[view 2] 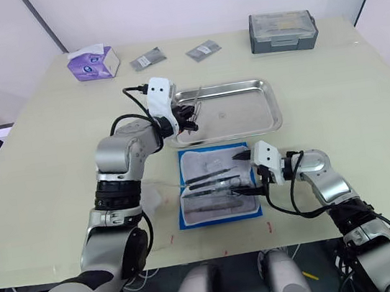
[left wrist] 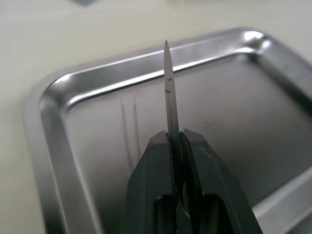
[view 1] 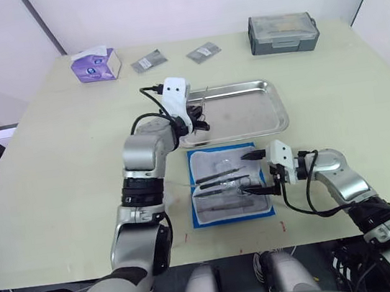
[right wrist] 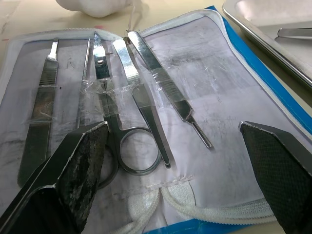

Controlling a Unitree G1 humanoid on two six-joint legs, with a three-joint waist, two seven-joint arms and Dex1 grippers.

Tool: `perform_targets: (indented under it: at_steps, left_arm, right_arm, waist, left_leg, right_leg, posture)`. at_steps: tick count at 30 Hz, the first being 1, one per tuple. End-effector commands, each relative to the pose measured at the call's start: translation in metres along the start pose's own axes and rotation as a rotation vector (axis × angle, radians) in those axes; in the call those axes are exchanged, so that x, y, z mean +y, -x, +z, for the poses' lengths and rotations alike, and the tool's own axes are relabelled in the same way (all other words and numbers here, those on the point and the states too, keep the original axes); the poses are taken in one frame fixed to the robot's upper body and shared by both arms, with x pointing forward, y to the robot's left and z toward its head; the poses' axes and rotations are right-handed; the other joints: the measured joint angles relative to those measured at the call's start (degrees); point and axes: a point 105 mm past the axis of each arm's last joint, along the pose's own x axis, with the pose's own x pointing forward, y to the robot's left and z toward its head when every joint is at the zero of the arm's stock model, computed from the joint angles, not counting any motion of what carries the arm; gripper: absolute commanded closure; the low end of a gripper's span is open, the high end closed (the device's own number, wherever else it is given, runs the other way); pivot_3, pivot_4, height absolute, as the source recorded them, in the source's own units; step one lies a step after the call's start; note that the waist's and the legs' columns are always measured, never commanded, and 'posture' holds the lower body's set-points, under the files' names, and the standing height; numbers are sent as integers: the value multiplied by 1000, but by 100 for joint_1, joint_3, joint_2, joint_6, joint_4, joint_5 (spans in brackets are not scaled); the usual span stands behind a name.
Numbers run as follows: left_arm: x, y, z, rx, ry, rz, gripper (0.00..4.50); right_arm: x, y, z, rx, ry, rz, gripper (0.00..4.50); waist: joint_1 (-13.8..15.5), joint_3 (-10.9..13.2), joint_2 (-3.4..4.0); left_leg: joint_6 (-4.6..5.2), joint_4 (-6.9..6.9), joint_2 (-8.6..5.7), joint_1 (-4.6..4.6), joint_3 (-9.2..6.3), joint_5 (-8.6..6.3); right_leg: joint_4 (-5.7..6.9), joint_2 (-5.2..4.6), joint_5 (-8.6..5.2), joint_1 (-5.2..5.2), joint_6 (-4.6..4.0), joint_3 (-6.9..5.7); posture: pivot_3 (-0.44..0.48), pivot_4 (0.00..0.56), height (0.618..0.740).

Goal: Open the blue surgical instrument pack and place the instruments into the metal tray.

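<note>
From the head, the pack point(view 1: 229, 183) lies open on the tabletop point(view 1: 54, 180), just in front of the tray point(view 1: 248, 109). The left gripper point(view 1: 197, 117) hangs over the tray's left end; the right gripper point(view 1: 263, 173) sits at the pack's right edge, fingers spread. The left wrist view shows the left gripper pinching a slim pointed instrument point(left wrist: 168, 92) above the tray floor. The right wrist view shows the right fingers point(right wrist: 78, 165) wide apart over scissors point(right wrist: 124, 131), and other instruments taped in the pack.
</note>
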Motion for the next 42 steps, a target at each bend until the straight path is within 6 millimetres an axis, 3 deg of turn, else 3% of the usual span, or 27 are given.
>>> perform_targets:
  at_steps: [1,14,17,19,22,29,34,37,42]
  left_arm:
    - [-8,-7,4,-6,-9,0,4472]
    - [-8,-21,-11,57,5,29,4472]
    - [-6,-21,-12,61,3,38,3327]
    - [-5,-21,-12,65,1,39,2795]
    - [-4,-20,-8,42,-1,39,1466]
    - [-7,-3,23,-61,-35,-39,1466]
    - [-20,16,45,-181,-81,-210,1466]
    - [-37,39,42,-233,-192,-487,1466]
    - [-19,61,25,-178,-360,-688,1466]
  right_arm:
    - [26,1,-55,212,-105,53,0]
    - [26,2,-56,212,-103,46,0]
    - [26,2,-56,211,-104,45,0]
    - [26,2,-55,211,-104,45,0]
    - [26,2,-56,211,-105,44,0]
    - [27,1,-56,208,-108,44,0]
    - [27,0,-56,206,-111,42,0]
    - [26,-1,-55,205,-111,43,0]
    - [25,-1,-56,207,-108,45,0]
  waist:
    - [-1,0,0]
    - [-3,0,0]
    - [-3,0,0]
    - [-3,0,0]
    - [-2,0,0]
    - [-4,0,0]
    - [-7,0,0]
    - [-23,0,2]
    - [-17,0,3]
  left_leg:
    - [0,0,0,-1,0,0]
    - [-20,-2,-1,-1,1,12]
    - [-22,-2,-1,-2,1,12]
    - [-22,-2,-1,-2,1,13]
    - [-23,-2,-1,-2,1,13]
    - [-25,-3,-1,-3,0,14]
    - [-26,-3,-1,-3,1,14]
    - [-28,-9,1,2,6,15]
    - [-33,-12,3,5,7,18]
  right_leg:
    - [0,0,0,-1,0,0]
    - [-2,0,0,0,0,-1]
    - [-3,-1,0,0,0,-1]
    - [-3,-1,0,0,0,-1]
    - [-3,-1,0,0,0,-2]
    - [-4,-1,0,-1,0,-2]
    - [-4,-1,0,-1,0,-1]
    - [-5,0,0,-1,0,3]
    - [-8,5,0,0,-1,2]
  posture:
    - [0,150,734]
    - [0,150,734]
    - [0,150,734]
    - [0,150,734]
    - [0,150,734]
    - [0,150,734]
    - [0,150,734]
    - [0,150,734]
    - [0,150,734]
